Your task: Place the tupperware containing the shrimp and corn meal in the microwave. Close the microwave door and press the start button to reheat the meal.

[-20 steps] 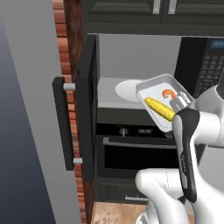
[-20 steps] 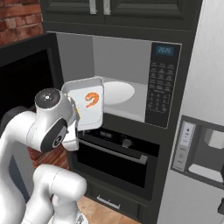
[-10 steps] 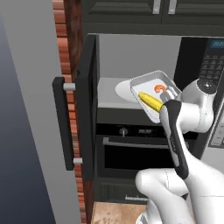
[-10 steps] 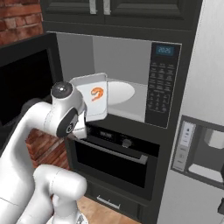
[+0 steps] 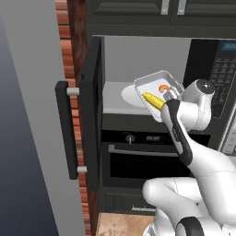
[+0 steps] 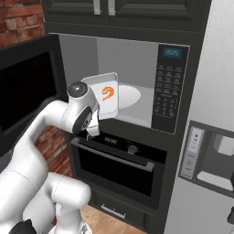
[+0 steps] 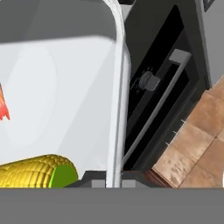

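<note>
The jaws (image 5: pixel 167 97) are pinched nearly shut on the near rim of the tupperware (image 5: pixel 156 87), which hangs tilted in mid-air at the centre of the left base view, just in front of the open cavity of the microwave (image 6: pixel 137 98). From the jaws the tray extends up and away toward the cavity, its long axis pointing roughly inward, so the coming move is, by my reading, a push forward and a levelling-out over the white turntable plate (image 5: pixel 131 94). Inside it the corn cob (image 5: pixel 153 100) lies at the low end nearest the jaws and the shrimp piece (image 6: pixel 108 93) sits higher up (the tilt is steep, so the food could slide). The microwave door (image 5: pixel 92 110) stands swung fully open at the left. Compared with half a second ago, the tray has moved slightly up and closer to the cavity opening.
</note>
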You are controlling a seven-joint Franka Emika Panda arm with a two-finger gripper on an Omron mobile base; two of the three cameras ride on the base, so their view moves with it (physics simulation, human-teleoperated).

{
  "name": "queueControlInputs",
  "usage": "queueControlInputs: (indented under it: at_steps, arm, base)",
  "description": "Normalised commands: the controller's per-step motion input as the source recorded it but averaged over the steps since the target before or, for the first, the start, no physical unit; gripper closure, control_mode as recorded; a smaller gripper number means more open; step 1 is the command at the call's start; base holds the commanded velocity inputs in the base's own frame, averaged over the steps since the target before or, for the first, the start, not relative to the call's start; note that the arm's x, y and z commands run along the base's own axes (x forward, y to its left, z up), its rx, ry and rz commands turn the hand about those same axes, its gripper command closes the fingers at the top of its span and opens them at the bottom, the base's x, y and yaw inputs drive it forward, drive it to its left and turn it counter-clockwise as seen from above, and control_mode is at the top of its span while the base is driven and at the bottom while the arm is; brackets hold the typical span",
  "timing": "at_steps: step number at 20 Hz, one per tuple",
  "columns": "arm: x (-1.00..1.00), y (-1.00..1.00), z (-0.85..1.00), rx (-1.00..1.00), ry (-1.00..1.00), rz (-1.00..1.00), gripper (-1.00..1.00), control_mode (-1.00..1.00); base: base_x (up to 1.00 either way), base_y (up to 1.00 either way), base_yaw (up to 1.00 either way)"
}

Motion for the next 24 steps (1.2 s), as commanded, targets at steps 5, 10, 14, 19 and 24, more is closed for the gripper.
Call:
queueControlInputs:
  at_steps: [5,10,14,19,24]
  arm:
    - [0.73,-0.07,0.0,0.0,0.06,0.0,1.0,-1.0]
    - [0.6,0.0,0.0,0.0,0.02,0.0,1.0,-1.0]
    - [0.67,-0.07,-0.05,0.02,0.03,0.0,1.0,-1.0]
    - [0.79,-0.12,-0.1,0.07,0.06,0.0,1.0,-1.0]
    - [0.69,-0.02,-0.17,0.01,0.05,0.0,1.0,-1.0]
  base:
    - [0.0,0.0,0.0]
    - [0.0,0.0,0.0]
    - [0.0,0.0,0.0]
    - [0.0,0.0,0.0]
    - [0.0,0.0,0.0]
